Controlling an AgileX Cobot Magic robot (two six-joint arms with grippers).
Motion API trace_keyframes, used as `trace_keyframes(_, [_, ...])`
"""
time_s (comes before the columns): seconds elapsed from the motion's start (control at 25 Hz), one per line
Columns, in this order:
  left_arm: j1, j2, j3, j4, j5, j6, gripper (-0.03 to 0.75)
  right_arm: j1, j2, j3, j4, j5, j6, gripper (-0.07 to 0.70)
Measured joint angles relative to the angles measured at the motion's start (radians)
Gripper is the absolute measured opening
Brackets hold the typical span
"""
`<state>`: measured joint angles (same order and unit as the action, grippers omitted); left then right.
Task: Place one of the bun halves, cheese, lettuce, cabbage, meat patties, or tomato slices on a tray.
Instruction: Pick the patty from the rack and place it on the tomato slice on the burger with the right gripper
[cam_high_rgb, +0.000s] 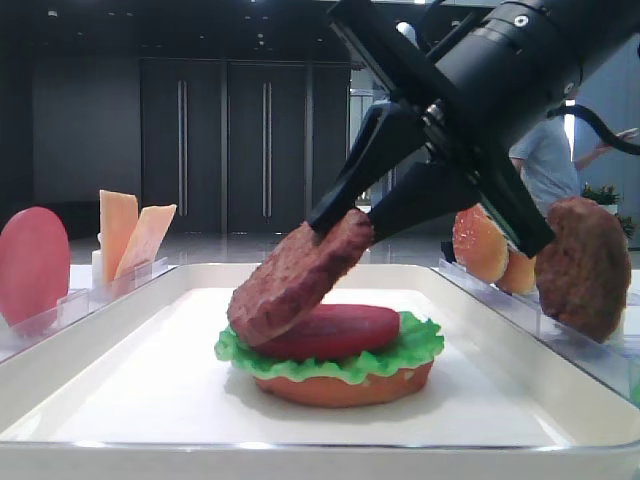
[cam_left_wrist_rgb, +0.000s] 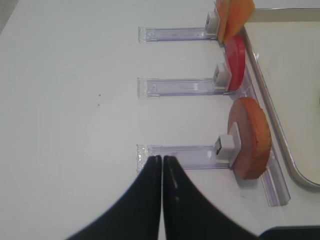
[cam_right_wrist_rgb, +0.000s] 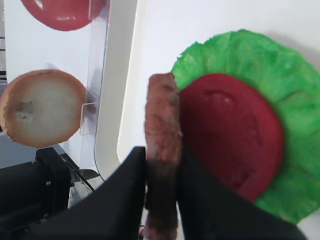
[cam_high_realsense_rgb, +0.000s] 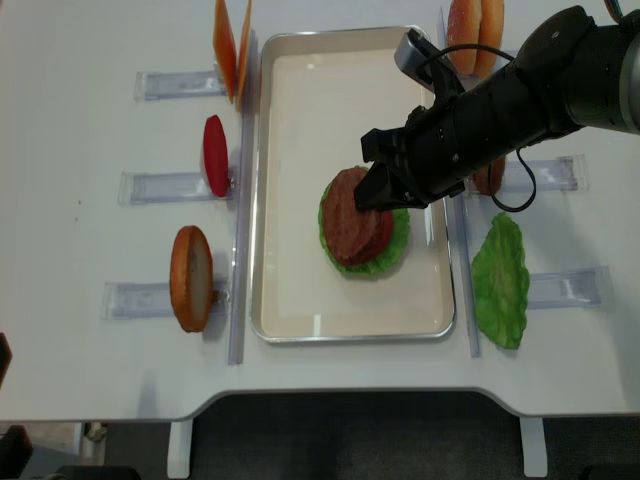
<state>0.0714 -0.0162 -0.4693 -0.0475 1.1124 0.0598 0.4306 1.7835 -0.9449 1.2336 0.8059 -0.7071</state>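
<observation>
The right tool (cam_high_rgb: 345, 222) grips a patty (cam_high_rgb: 297, 276) by its edge, tilted so it can lie on the tomato slice (cam_high_rgb: 335, 331); the left tool (cam_left_wrist_rgb: 161, 165) rests shut.

We note the tomato slice (cam_high_rgb: 335, 332) partly hidden under the tilted meat patty (cam_high_rgb: 300, 277). Bottom bun half (cam_high_rgb: 345, 387) mostly covered by lettuce (cam_high_rgb: 410, 345); only its edge shows. In the right wrist view, patty's lower end is blurred btwn the dark fingers (cam_right_wrist_rgb: 125, 195), cut off at frame bottom.
</observation>
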Motion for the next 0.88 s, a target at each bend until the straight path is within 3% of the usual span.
trace_keyframes(0.28, [0.0, 0.0, 0.0, 0.0, 0.0, 0.0, -0.001, 0.0, 0.0, 0.0, 0.0, -0.004, 0.017, 0.352])
trace_keyframes(0.4, [0.0, 0.0, 0.0, 0.0, 0.0, 0.0, -0.001, 0.0, 0.0, 0.0, -0.001, -0.009, 0.026, 0.405])
trace_keyframes(0.68, [0.0, 0.0, 0.0, 0.0, 0.0, 0.0, -0.001, 0.0, -0.006, 0.0, -0.028, -0.039, 0.055, 0.424])
trace_keyframes(0.88, [0.0, 0.0, 0.0, 0.0, 0.0, 0.0, -0.001, 0.0, -0.021, -0.001, -0.127, -0.071, 0.131, 0.425])
